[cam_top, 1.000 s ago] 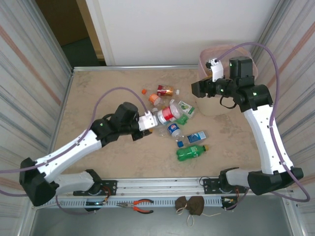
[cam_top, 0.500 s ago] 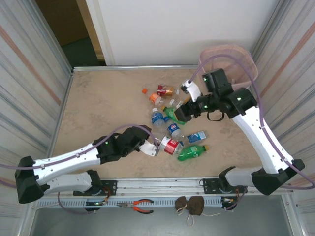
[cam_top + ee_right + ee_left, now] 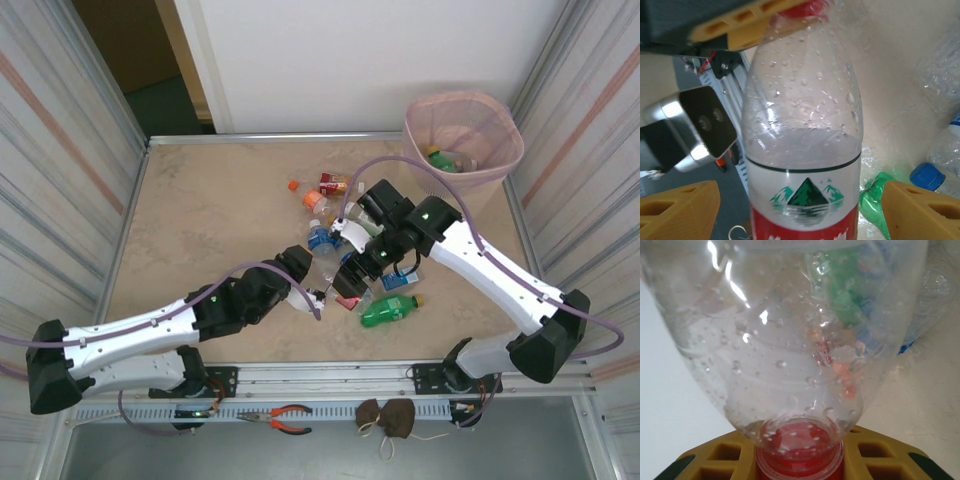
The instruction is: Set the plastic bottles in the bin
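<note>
Left gripper: I see my left gripper (image 3: 800, 462) clenched on the cap end of a clear red-capped bottle (image 3: 790, 340); the red cap sits between its yellow fingers (image 3: 720, 452) and the body points away from the wrist camera.

Right gripper: my right gripper (image 3: 800, 195) is spread wide. Its yellow fingers (image 3: 680, 207) stand on either side of that same bottle's labelled body, with a gap on each side, touching nothing I can make out.

Bottle against both: in the right wrist view the bottle runs from the left gripper's clamp at the top down between the right fingers, a green mountain mark and a red band on its label.

Left arm: from above it lies low and long, from the near left corner out to the middle of the table (image 3: 220, 220).

Right arm: from above, it rises from the near right, bends at a raised elbow and reaches down and back toward the left gripper.

Bin: the pink bin (image 3: 490, 115) stands at the far right corner, well apart from both grippers, with a green bottle lying inside.

Loose bottles: the rest are scattered mid-table, among them a green one (image 3: 388, 310) just right of the grippers.
</note>
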Robot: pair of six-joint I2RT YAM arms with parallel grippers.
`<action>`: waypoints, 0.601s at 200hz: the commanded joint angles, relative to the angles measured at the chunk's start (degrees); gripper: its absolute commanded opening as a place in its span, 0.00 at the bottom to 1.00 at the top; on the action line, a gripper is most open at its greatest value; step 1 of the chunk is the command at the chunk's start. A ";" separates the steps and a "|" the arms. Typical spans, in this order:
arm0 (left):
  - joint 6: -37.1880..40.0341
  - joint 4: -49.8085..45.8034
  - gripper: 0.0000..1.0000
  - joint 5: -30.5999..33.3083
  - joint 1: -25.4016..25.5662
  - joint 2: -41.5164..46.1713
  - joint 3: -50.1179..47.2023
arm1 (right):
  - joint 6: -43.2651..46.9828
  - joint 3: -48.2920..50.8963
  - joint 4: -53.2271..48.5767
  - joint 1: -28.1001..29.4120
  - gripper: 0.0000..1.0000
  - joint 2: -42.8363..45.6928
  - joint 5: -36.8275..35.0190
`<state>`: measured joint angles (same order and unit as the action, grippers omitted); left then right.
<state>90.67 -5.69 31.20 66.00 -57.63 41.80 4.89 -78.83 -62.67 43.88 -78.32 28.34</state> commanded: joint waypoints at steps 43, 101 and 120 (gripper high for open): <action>1.26 1.85 0.14 -1.31 0.36 1.15 0.20 | 0.18 1.30 2.20 2.07 0.78 -2.75 -1.58; 1.66 2.50 0.15 -1.51 0.36 0.31 0.61 | 1.09 1.31 1.76 2.28 0.72 -3.86 -0.87; 1.56 2.45 0.15 -1.23 0.36 0.30 0.82 | 1.09 1.32 1.73 2.49 0.73 -4.20 -0.74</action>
<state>91.31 -5.65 30.55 66.04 -57.65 41.80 5.02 -77.97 -60.47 45.80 -81.60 27.09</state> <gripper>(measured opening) 0.328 0.731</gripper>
